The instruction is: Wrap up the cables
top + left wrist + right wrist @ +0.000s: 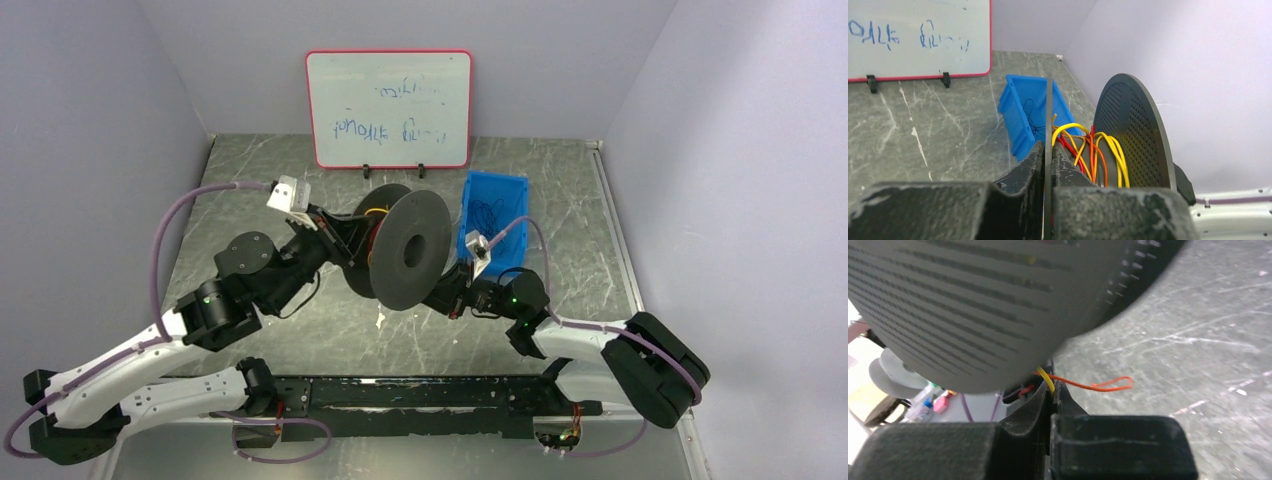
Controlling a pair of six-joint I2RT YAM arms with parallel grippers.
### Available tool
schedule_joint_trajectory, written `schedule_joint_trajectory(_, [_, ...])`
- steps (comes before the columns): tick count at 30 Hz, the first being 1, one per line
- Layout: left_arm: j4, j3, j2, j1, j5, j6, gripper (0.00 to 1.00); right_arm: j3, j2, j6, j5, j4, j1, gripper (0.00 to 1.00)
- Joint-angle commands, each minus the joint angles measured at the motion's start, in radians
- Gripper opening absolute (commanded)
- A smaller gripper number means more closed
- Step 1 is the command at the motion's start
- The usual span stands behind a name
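Left tool point(1048, 152) tight on spool flange point(1049, 107); yellow-orange cables point(1070, 125) beside; blue bin point(1019, 120) behind

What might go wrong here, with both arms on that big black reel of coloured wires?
The left claw pinches only the thin rim of the reel, so the reel might twist or slip free. The right claw is shut on a yellow cable; a hard pull could snap it or drag loops off. The loose orange loop might snag.

Two claws point(1048, 152) point(1052, 389) — one spool point(410, 250), one bin point(468, 228), whiteboard point(390, 110)
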Motion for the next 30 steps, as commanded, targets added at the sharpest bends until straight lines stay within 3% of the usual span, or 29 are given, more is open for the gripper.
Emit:
schedule_joint_trajectory(1, [0.223,-0.031,0.009,-0.005,-0.085,-0.125,0.07,-0.013,0.024,0.071,0.072,0.194,0.058,0.0])
schedule_joint_trajectory(10, [0.322,-0.091,0.069,-0.005,-0.166,-0.271,0.07,-0.001,0.059,0.093,0.264,0.276,0.187,0.0])
schedule_joint_trajectory(18, [0.349,-0.162,0.09,-0.005,-0.225,-0.398,0.07,-0.04,0.078,0.128,0.45,0.477,0.256,0.0])
schedule_joint_trajectory(30, [0.262,-0.269,0.094,-0.004,-0.214,-0.611,0.07,0.009,0.077,0.055,0.493,0.466,0.303,0.0])
